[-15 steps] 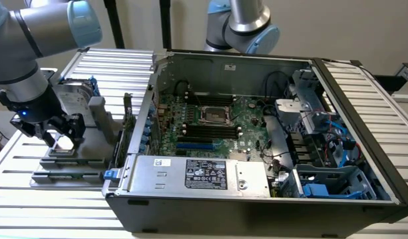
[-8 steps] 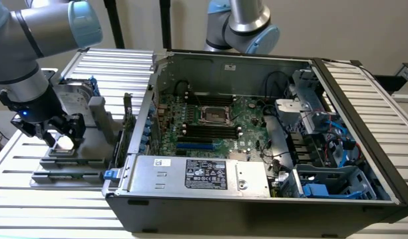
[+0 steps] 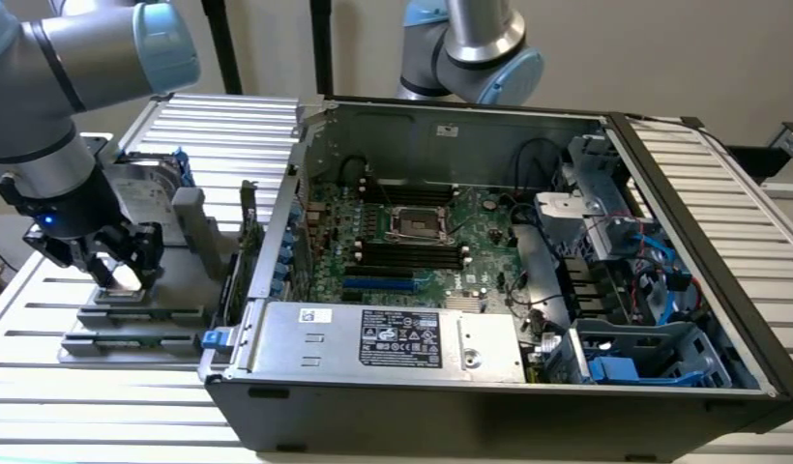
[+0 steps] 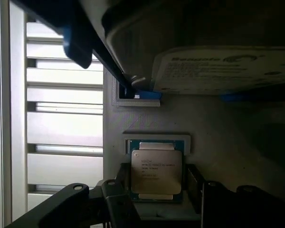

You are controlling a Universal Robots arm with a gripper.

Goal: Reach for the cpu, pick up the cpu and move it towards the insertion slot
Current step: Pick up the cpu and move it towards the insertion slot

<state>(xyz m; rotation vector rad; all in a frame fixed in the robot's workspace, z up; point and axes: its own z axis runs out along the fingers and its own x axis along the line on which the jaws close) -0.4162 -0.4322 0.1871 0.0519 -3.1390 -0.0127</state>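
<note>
Wrist view: gripper [image 4: 156, 192] astride cpu [image 4: 156, 166] (jaws apart)

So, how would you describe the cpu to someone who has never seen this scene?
Beside the big open black computer case, on the exterior view's left, sits a grey holder block. The cpu, a small flat square silver-topped chip, lies there under the gripper, much smaller than the upright silver hard drive.
</note>
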